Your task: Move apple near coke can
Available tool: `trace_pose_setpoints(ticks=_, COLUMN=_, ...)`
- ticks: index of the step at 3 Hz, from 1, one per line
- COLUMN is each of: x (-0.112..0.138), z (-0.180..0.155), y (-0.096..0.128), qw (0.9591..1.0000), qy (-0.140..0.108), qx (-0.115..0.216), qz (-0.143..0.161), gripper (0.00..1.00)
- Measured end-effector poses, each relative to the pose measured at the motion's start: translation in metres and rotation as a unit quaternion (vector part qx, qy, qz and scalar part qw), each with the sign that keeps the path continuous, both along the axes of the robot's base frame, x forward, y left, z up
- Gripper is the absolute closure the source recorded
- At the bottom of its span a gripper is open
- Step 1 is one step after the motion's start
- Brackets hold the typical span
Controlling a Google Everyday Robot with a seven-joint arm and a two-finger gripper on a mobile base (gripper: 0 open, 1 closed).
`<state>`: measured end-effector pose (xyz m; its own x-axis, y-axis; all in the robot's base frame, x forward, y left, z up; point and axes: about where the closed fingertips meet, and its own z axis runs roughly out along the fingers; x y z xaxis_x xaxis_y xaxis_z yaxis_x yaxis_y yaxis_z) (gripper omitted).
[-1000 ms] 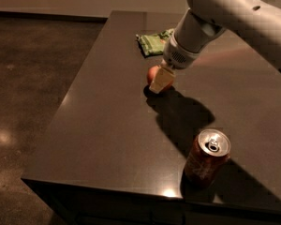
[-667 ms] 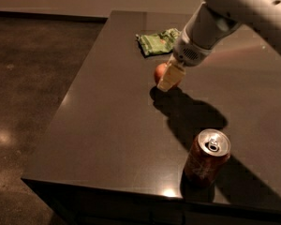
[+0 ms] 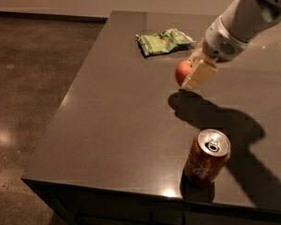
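I count one apple (image 3: 181, 71), one can (image 3: 207, 157) and one bag (image 3: 164, 41), all on one table (image 3: 107, 125). My gripper (image 3: 191, 76) clasps the apple just above the tabletop, well apart from the can. Its near finger (image 3: 200, 73) hides the apple's right side. Since a second ago, both have shifted right.

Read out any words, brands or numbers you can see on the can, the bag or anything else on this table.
Coke can: white lettering on its side, too blurred to read.
Green snack bag: print too blurred to read.
Gripper, closed on the apple above the table beyond the can: no markings visible.
No text can be quoted.
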<state>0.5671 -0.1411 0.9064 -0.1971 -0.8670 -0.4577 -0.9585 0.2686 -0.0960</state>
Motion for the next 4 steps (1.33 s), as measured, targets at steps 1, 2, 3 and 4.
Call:
trace_pose_setpoints(ticks=1, x=-0.029, z=0.001, y=-0.025, qw=0.9994, qy=0.012, qx=0.006, qz=0.032, gripper=1.00)
trace_pose_setpoints(ticks=2, x=-0.063, z=-0.002, y=-0.043, qw=0.9974, qy=0.026, qx=0.010, qz=0.066, gripper=1.00)
trace_pose_setpoints(ticks=3, x=-0.096, z=-0.002, y=-0.049, qw=0.9936, qy=0.020, qx=0.012, qz=0.111, gripper=1.00)
trace_pose_setpoints(ticks=4, x=-0.129, z=-0.004, y=-0.042, qw=0.9857, qy=0.003, qx=0.015, qz=0.168, gripper=1.00)
